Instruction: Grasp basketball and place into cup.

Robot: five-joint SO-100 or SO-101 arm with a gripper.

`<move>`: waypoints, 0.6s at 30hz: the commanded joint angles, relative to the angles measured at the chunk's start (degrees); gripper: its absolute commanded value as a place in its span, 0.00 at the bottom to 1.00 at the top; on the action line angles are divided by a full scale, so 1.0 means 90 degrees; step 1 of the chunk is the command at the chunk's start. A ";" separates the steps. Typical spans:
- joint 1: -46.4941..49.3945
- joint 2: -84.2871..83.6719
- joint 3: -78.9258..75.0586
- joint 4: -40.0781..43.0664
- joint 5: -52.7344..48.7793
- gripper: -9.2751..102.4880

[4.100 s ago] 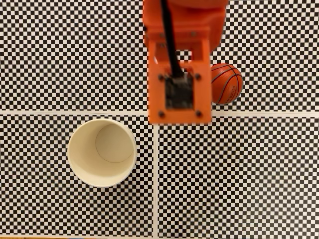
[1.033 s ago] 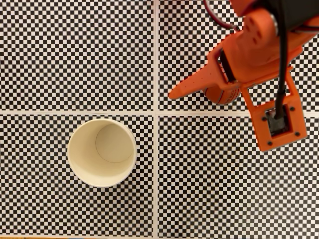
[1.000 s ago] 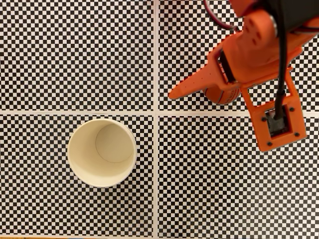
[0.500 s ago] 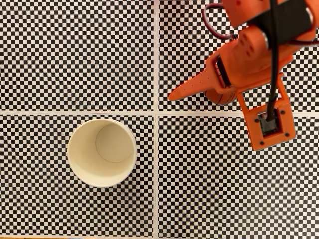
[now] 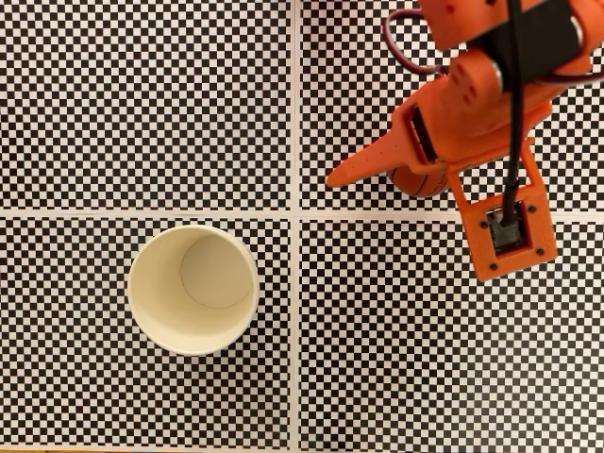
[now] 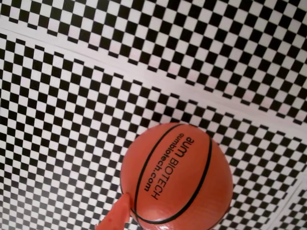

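although the arm [image 5: 481,94] already stands over the ball's position, no part of the transfer is complete: judged from these pictures, the task is in its grasp stage, with lift, carry and release all left to do. the checkered mat [image 5: 142,104], the largest item, covers the whole work surface and is crossed by pale seams that split it into four panels in the fixed view. the arm enters that view from the upper right edge and occupies the upper right panel. the cup [image 5: 142,321] stands upright in the lower left panel, its mouth open and its pale inside empty, well apart from the arm. the basketball [image 5: 420,181] lies in the upper right panel just above the horizontal seam, mostly hidden beneath the gripper [image 5: 396,175]; in the wrist view the basketball [image 6: 177,177] rests on the mat with printed lettering facing up. one orange fingertip [image 6: 117,215] touches or nearly touches its lower left side in that view. the opposite finger is hidden, so whether the jaws stand apart or have clamped the ball cannot be determined.
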 commanded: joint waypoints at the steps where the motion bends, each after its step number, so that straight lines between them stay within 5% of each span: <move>1: -0.0020 0.0068 0.0049 -0.0059 0.0059 0.68; 18: 0.0029 0.0127 0.0244 -0.0176 0.0068 0.49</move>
